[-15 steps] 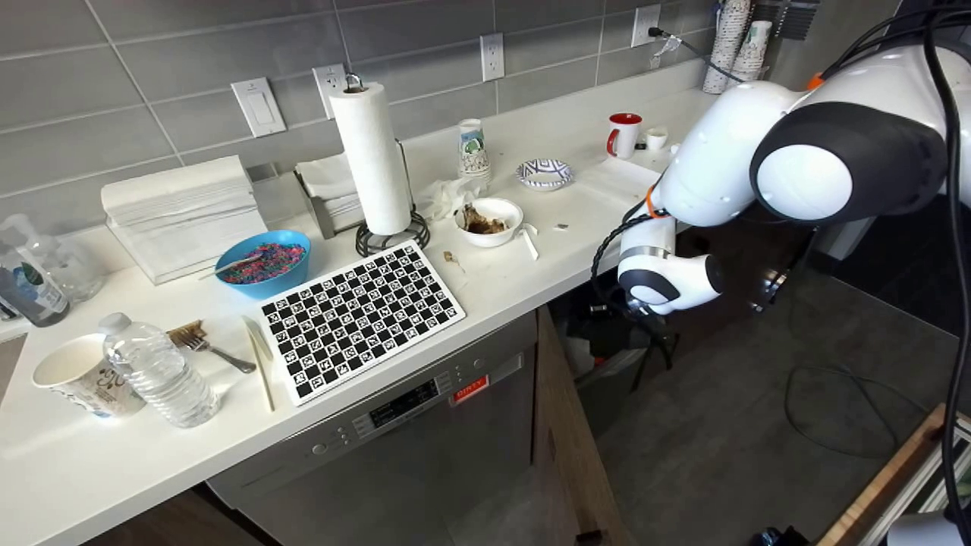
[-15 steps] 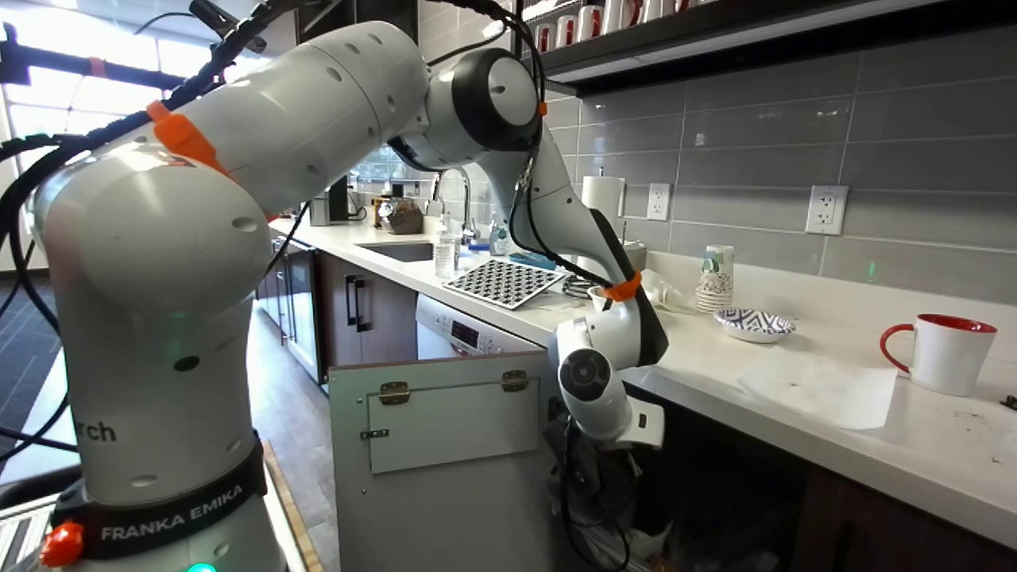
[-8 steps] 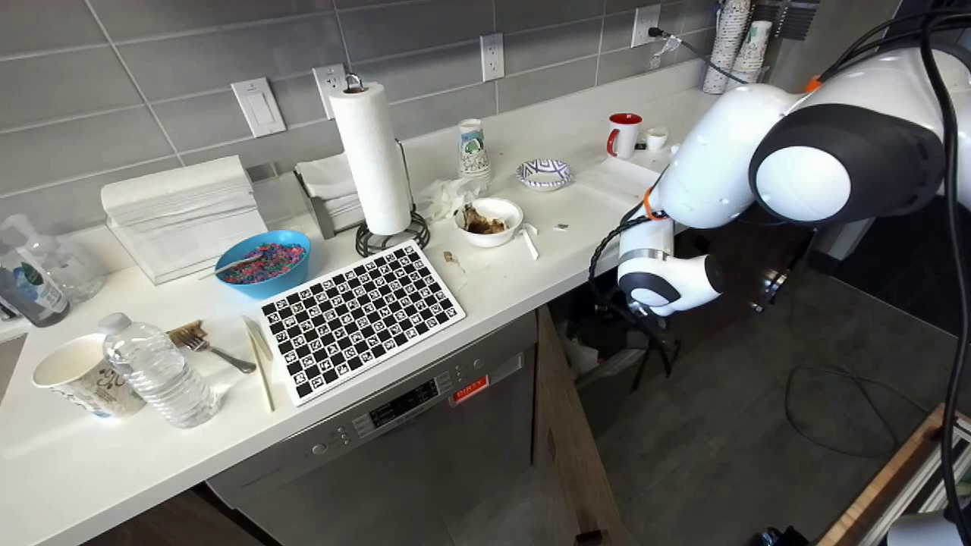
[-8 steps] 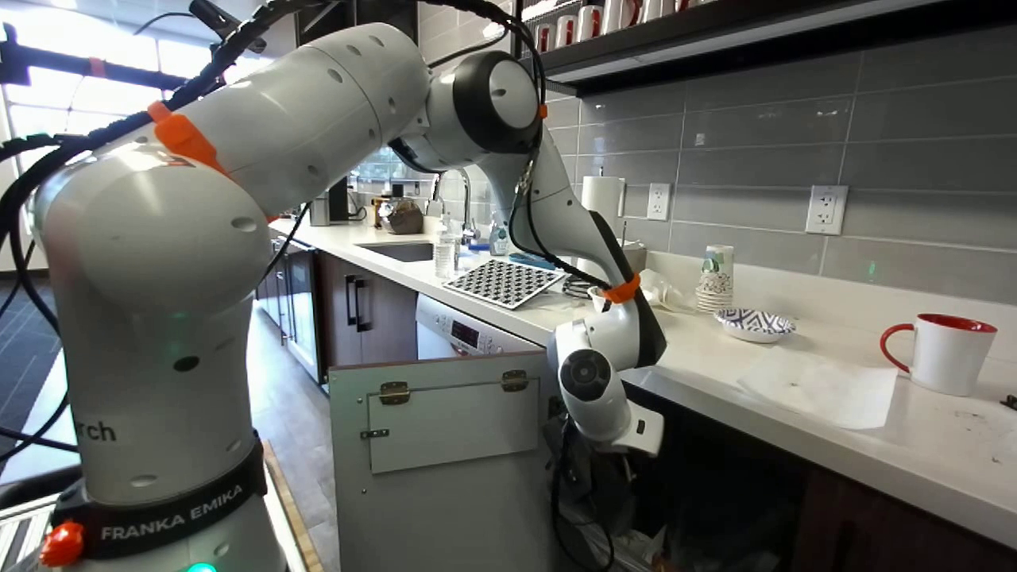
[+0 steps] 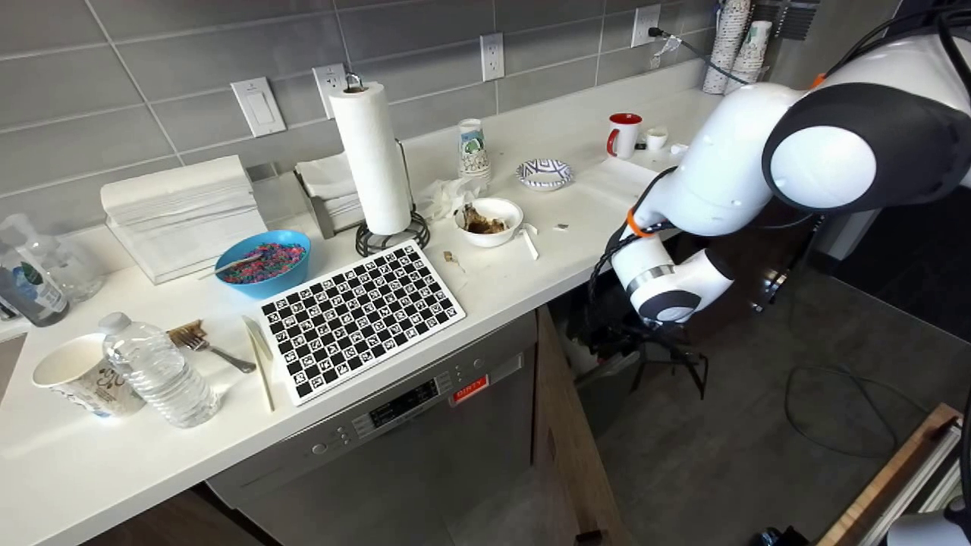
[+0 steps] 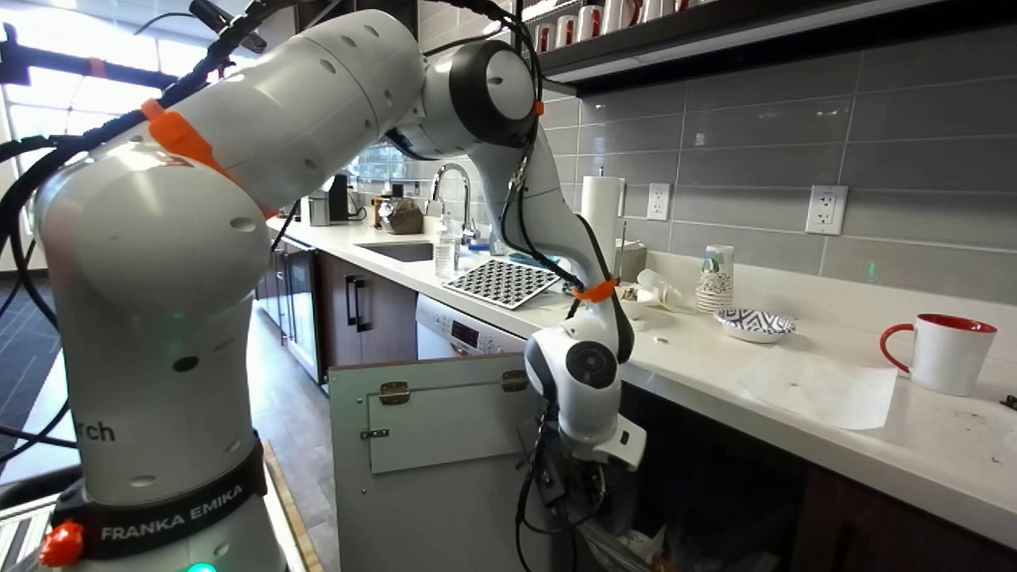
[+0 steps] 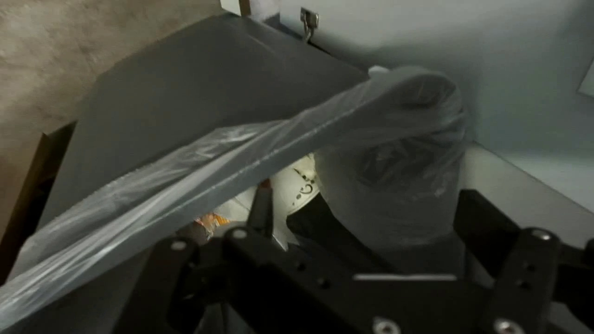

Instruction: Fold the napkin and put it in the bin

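In the wrist view my gripper [image 7: 366,195] stands open over the mouth of the dark grey bin [image 7: 199,88], nothing held between its wide-spread fingers [image 7: 263,208]. A pale translucent liner [image 7: 403,120] hangs over the bin's rim and sags inside. White paper [image 7: 283,227] and a patterned paper cup [image 7: 301,183] lie in the bin, partly behind the liner and the left finger. Whether that paper is the napkin I cannot tell. A flat white sheet [image 6: 826,389], perhaps also a napkin, rests on the counter. The black gripper shows spread low in an exterior view, beside the counter.
The cabinet door [image 6: 445,469] stands swung out near the arm, and the counter edge [image 6: 715,421] runs just above the wrist. Cables [image 6: 528,492] dangle by the gripper. A red-rimmed mug [image 6: 953,353], a patterned bowl [image 6: 755,324] and a checkered board [image 5: 364,318] are on the counter.
My gripper's jaws have spread wider. The wrist has tilted and shifted slightly, with the gripper swinging outward from the counter. Objects on the counter have not moved.
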Action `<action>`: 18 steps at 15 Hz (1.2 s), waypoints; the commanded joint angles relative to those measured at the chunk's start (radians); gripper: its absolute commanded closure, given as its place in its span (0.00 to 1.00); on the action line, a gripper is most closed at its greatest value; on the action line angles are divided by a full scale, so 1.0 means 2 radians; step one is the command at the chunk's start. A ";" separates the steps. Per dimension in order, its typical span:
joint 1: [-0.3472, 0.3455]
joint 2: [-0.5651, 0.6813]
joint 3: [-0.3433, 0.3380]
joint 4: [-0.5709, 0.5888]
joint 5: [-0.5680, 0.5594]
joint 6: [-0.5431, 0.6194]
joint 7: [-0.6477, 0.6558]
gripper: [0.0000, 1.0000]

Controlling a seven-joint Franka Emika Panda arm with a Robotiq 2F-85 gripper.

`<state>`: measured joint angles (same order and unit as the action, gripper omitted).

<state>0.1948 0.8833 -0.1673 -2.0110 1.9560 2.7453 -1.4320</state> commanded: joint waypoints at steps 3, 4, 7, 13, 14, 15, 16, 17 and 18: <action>0.011 -0.081 0.005 -0.114 -0.204 0.020 0.141 0.00; 0.029 -0.095 -0.012 -0.137 -0.244 0.006 0.174 0.00; 0.075 -0.142 -0.053 -0.197 -0.367 -0.021 0.254 0.00; 0.177 -0.237 -0.155 -0.261 -0.598 -0.068 0.408 0.00; 0.193 -0.251 -0.174 -0.265 -0.634 -0.084 0.429 0.00; 0.209 -0.268 -0.193 -0.269 -0.667 -0.099 0.450 0.00; 0.221 -0.283 -0.208 -0.271 -0.698 -0.120 0.466 0.00; 0.234 -0.297 -0.223 -0.272 -0.728 -0.137 0.482 0.00; 0.243 -0.313 -0.234 -0.274 -0.749 -0.150 0.494 0.00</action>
<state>0.6135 0.3698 -0.5573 -2.5147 0.5958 2.5235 -0.5326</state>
